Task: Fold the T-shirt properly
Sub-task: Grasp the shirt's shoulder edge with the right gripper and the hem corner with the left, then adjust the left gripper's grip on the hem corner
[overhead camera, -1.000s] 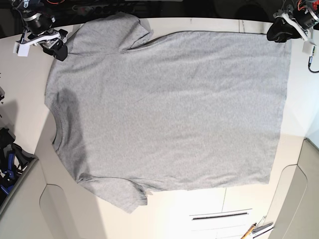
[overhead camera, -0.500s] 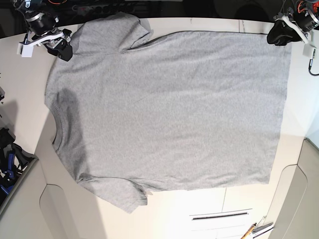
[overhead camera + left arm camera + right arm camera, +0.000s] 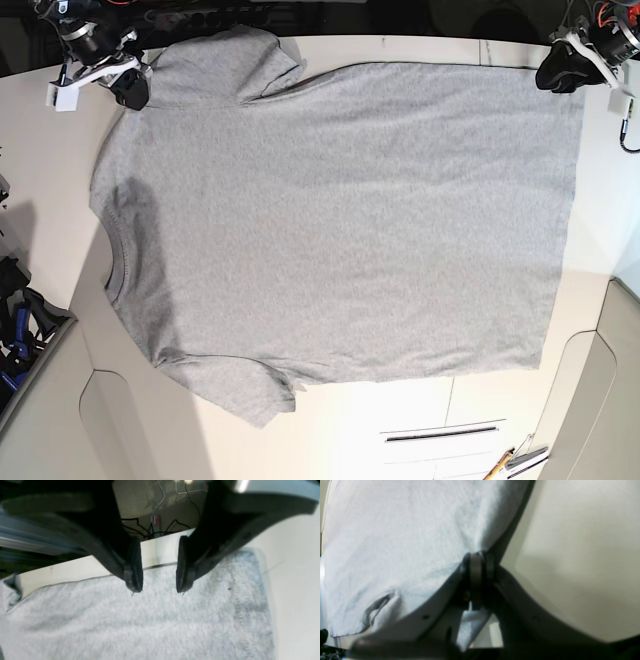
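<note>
The heather-grey T-shirt [image 3: 340, 210] lies flat, plain side up, on the white table [image 3: 400, 410], with the neck at the left and the hem at the right. My right gripper [image 3: 130, 90] is at the shirt's far-left shoulder edge, beside the upper sleeve. In the right wrist view it [image 3: 476, 566] is shut on the fabric's edge [image 3: 395, 542]. My left gripper [image 3: 560, 72] is at the far-right hem corner. In the left wrist view it [image 3: 158, 590] is open, its fingertips [image 3: 133, 582] just above the cloth [image 3: 150, 625] near the table's far edge.
Blue-handled tools [image 3: 15, 335] lie off the table's left side. Pens [image 3: 515, 462] lie at the bottom right. A cable [image 3: 628, 125] hangs by the right arm. Wires [image 3: 155, 527] lie on the floor beyond the far edge.
My right gripper has moved slightly right, along the shirt's shoulder. My left gripper has hardly moved.
</note>
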